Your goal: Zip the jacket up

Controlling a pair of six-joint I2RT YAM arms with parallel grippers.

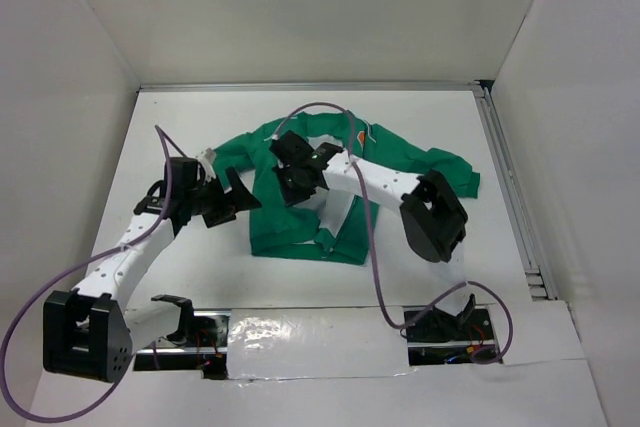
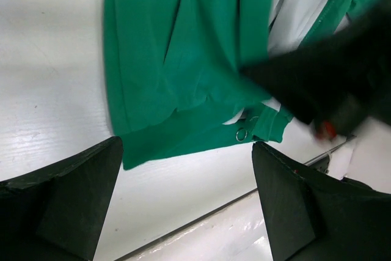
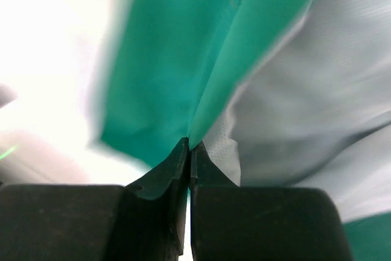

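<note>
The green jacket point(image 1: 400, 157) lies on the white table, front open with its white lining point(image 1: 338, 212) showing. An orange patch point(image 1: 358, 137) sits near the collar. My right gripper point(image 1: 300, 175) is over the jacket's middle. In the right wrist view it point(image 3: 190, 145) is shut on the green edge of a front panel point(image 3: 177, 59), with lining to the right. My left gripper point(image 1: 238, 197) is open and empty beside the jacket's left side. The left wrist view shows it point(image 2: 186, 146) above the ribbed hem point(image 2: 183, 142), with a metal zipper ring point(image 2: 242, 134) close by.
White walls enclose the table. A metal rail point(image 1: 510, 187) runs along the right edge. A shiny strip point(image 1: 300, 332) lies between the arm bases at the near edge. A purple cable point(image 1: 372, 247) hangs from the right arm, which crosses the left wrist view point(image 2: 330, 84).
</note>
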